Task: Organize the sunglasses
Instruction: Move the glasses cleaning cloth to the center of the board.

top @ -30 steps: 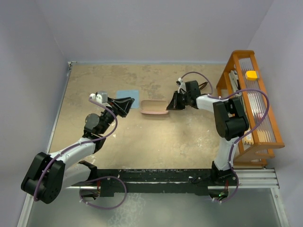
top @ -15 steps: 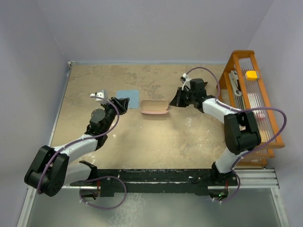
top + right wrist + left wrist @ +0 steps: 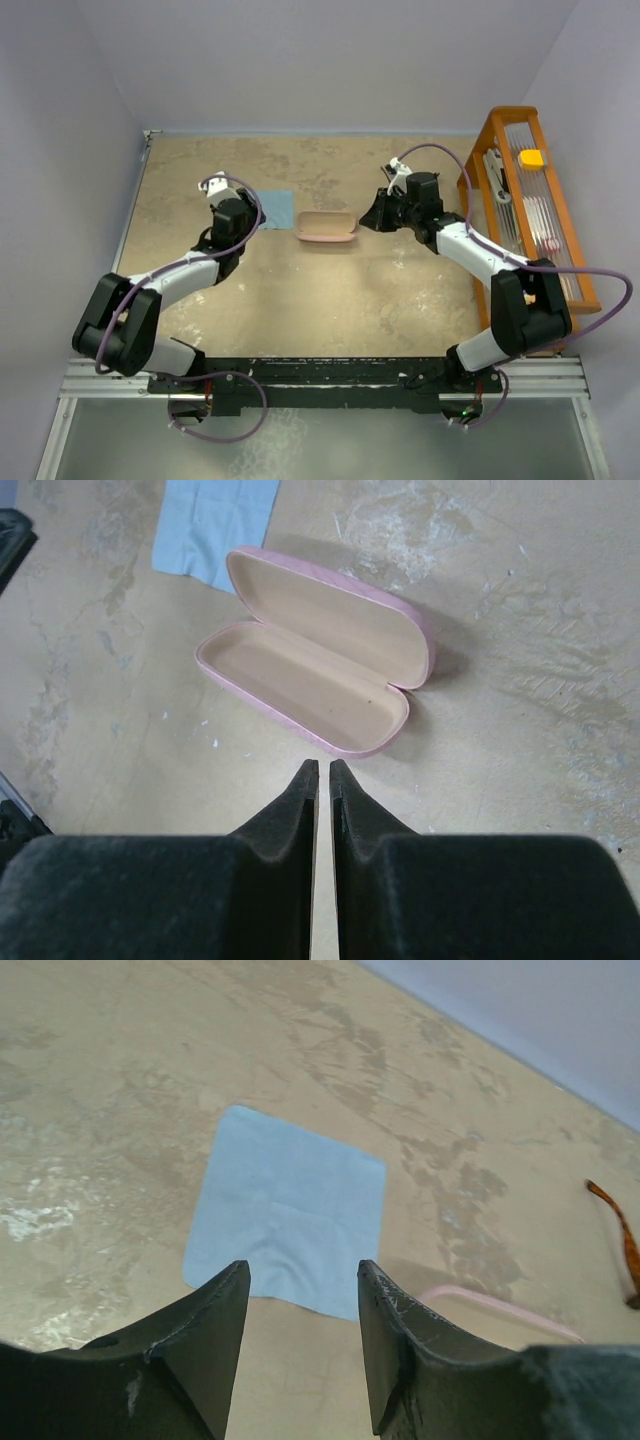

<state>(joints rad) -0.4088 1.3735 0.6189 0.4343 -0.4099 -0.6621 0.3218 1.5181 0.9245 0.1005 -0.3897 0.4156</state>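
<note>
A: Your left gripper (image 3: 302,1305) has swung over to the cloth (image 3: 288,1210), jaws parting, nothing between them. The case (image 3: 315,665) now lies open and empty.

B: Your right gripper (image 3: 324,773) hovers near it, barely cracked. The sunglasses (image 3: 620,1240) lie beyond the case, not yet packed.

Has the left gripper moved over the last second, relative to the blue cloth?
Yes. The left gripper shifted left and slightly away from the bases, toward the cloth's left edge.

top: overhead, far | wrists: low, near | shared: pink case (image 3: 315,675)
</note>
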